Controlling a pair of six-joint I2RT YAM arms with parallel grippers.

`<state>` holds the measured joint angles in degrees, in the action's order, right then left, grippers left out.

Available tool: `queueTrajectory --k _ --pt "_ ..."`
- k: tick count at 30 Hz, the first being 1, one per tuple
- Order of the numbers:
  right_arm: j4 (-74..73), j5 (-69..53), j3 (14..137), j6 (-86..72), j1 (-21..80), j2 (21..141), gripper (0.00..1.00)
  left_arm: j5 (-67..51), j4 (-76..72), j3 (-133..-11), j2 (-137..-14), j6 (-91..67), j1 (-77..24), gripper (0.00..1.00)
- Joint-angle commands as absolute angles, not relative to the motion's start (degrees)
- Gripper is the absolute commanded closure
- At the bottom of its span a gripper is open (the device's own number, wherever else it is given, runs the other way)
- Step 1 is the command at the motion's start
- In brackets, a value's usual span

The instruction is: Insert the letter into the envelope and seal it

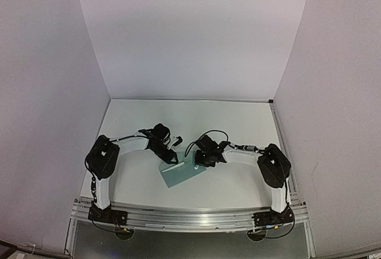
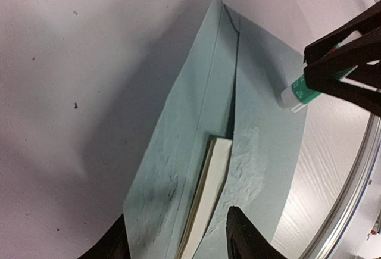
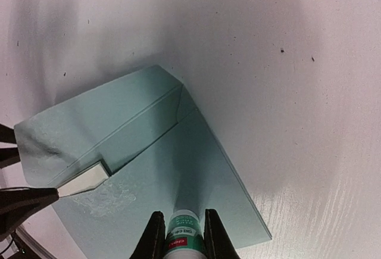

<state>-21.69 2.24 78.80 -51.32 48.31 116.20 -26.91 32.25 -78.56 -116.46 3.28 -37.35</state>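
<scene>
Closest to my left wrist camera are the left hand's (image 2: 177,226) two dark fingers (image 2: 241,238), one on each side of the envelope's (image 2: 268,128) open mouth. They stand partway apart, and I see neither of them pressing on paper.

Between those fingers the letter (image 2: 211,181) shows as a thick cream edge. It pokes out of the envelope's mouth, and the rest of it is tucked inside the teal pocket. The envelope's flap (image 2: 178,152) is not folded down. It tilts up from the crease, away from the pocket. Just beside the letter's exposed edge, the face of the envelope has a rough, crinkled patch (image 2: 245,167).

From the right wrist camera, the right hand (image 3: 183,214) is clamped on a glue stick (image 3: 183,233) with a green label and a white end. The stick points at the envelope's face, on the opposite side of the crease from the flap. I cannot tell whether its tip touches the paper. The letter's corner (image 3: 89,178) peeks out at the mouth, to the stick's left.

From the overhead camera, the envelope (image 1: 178,174) lies flat on the white desk (image 1: 196,116). The left hand is at the envelope's far left corner and the right hand is at its far right end. Both arms curve in toward the envelope.
</scene>
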Motion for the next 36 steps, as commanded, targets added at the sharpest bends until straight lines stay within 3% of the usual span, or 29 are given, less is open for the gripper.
queueTrajectory --k 1,14,20,30,33,36 --pt "-23.58 5.77 76.53 -54.65 48.57 117.59 1.0 -27.37 33.79 -81.82 -113.72 7.86 -39.99 0.55" --pt "-23.47 6.84 76.32 -57.52 48.6 118.19 1.0 -32.06 36.1 -79.48 -114.22 14.19 -45.87 0.52" --pt "-23.47 7.23 76.61 -57.74 48.6 118.04 1.0 -31.35 36.61 -79.16 -115.23 15.26 -45.67 0.73" --pt "-23.48 6.9 76.64 -57.83 48.6 118.37 1.0 -39.09 51.98 -89.95 -109.9 25.06 -42.29 0.6" --pt "-23.54 6.64 76.96 -57.81 48.55 118.84 1.0 -41.89 54.37 -89.85 -108.94 26.74 -39.28 0.62" --pt "-23.55 6.67 77.35 -57.71 48.57 119.15 1.0 -37.59 49.4 -85.72 -108.83 24.79 -37.67 0.71"
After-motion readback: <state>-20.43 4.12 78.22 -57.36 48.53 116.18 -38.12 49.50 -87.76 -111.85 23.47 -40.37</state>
